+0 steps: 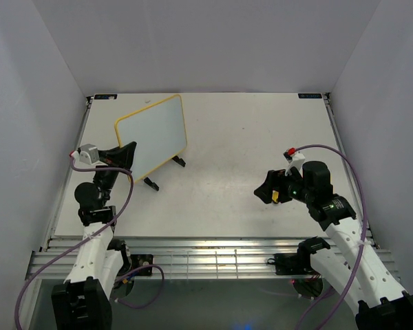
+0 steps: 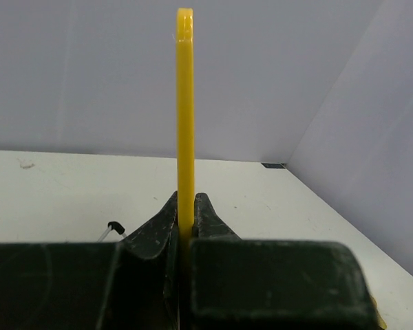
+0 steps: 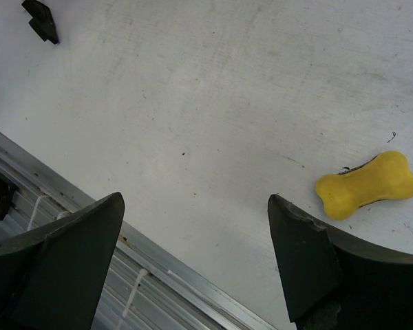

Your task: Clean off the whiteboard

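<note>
The whiteboard (image 1: 151,134) has a yellow frame and a blank white face, with no writing that I can see. It is held tilted at the back left, its small black feet (image 1: 151,183) off the table. My left gripper (image 1: 127,152) is shut on its near left edge. In the left wrist view the yellow frame (image 2: 185,103) rises edge-on from between the closed fingers (image 2: 151,237). My right gripper (image 1: 267,189) is open and empty, low over the table at the right. The yellow bone-shaped eraser (image 3: 367,184) lies on the table just beyond its right finger (image 3: 310,261).
A ribbed aluminium rail (image 1: 206,251) runs along the table's near edge and also shows under the right gripper (image 3: 89,275). White walls close in the left, back and right sides. A black foot (image 3: 41,19) shows far off in the right wrist view.
</note>
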